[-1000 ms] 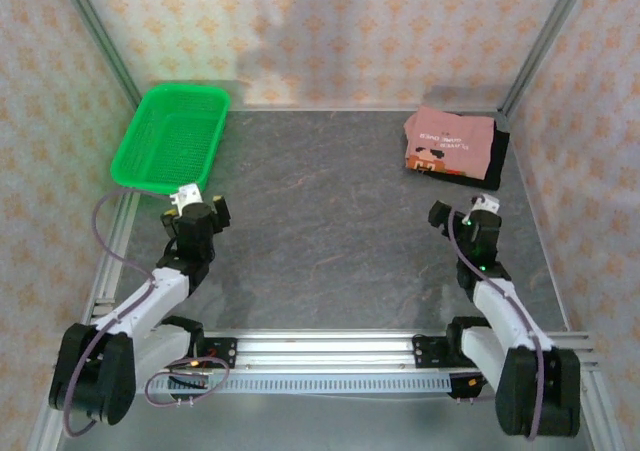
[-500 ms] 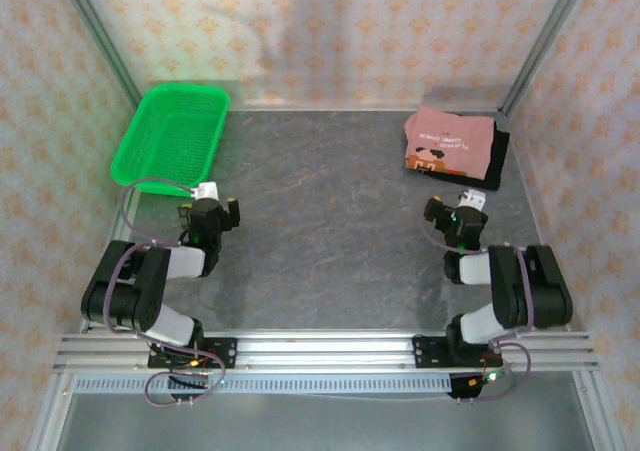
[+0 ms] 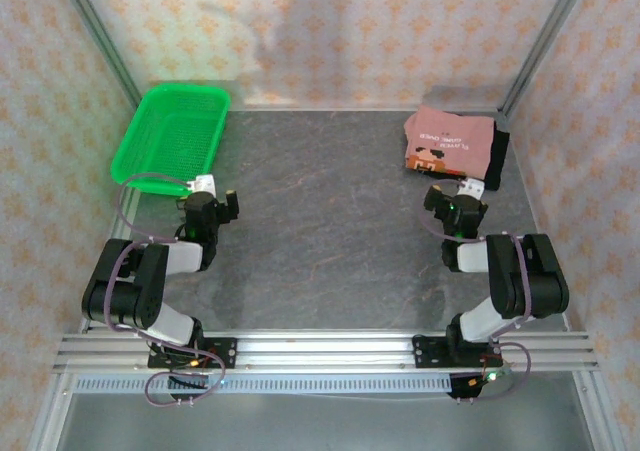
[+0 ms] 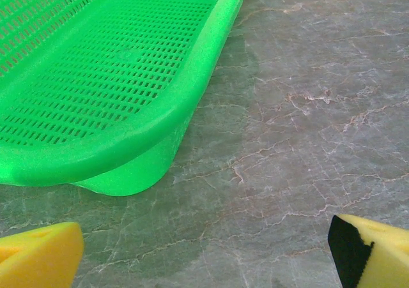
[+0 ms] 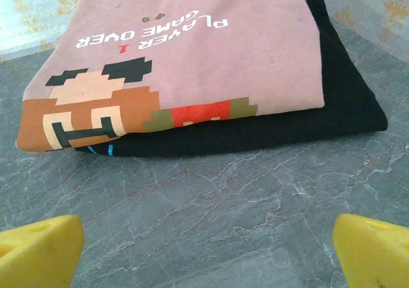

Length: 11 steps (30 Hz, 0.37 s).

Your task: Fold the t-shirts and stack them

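The pink t-shirt with a pixel graphic lies folded on top of the folded black t-shirt at the table's back right. My right gripper stands open just in front of that stack, nothing between its yellow fingertips. My left gripper is open too, low over the table near the front corner of the green basket, holding nothing.
A green mesh basket sits at the back left. The grey marble table is bordered by metal frame posts and patterned walls. Both arms are folded back close to their bases at the near edge.
Both arms have lowered their grippers a little. Each gripper has shifted slightly away from the near edge, the right one closer to the shirt stack. Both stayed open.
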{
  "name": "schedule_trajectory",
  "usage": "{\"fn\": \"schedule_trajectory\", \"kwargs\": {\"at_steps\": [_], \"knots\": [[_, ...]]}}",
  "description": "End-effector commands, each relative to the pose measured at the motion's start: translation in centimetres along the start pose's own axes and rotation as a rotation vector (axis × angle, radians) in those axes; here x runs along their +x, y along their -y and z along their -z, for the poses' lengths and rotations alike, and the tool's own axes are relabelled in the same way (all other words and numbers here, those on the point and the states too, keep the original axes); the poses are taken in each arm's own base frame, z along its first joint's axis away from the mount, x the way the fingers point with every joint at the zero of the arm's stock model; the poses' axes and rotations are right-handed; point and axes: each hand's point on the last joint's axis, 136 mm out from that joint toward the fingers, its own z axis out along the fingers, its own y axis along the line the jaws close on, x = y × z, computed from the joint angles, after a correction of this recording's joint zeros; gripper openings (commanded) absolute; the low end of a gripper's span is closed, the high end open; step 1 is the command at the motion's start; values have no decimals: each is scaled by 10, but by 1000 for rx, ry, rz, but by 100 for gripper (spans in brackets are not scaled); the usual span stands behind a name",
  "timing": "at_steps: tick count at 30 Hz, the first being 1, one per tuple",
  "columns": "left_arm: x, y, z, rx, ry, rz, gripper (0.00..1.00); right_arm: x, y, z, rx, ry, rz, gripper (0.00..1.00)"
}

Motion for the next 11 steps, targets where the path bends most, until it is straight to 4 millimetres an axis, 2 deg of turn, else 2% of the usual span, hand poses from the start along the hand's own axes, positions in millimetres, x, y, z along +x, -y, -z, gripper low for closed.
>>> {"fn": "schedule_trajectory", "kwargs": {"at_steps": [1, 11], "knots": [[-13, 0, -1, 4, 35, 4, 100, -8, -7, -2, -28, 18, 17, 99], [-13, 0, -1, 3, 36, 4, 99, -7, -7, -1, -29, 17, 19, 99]]}}
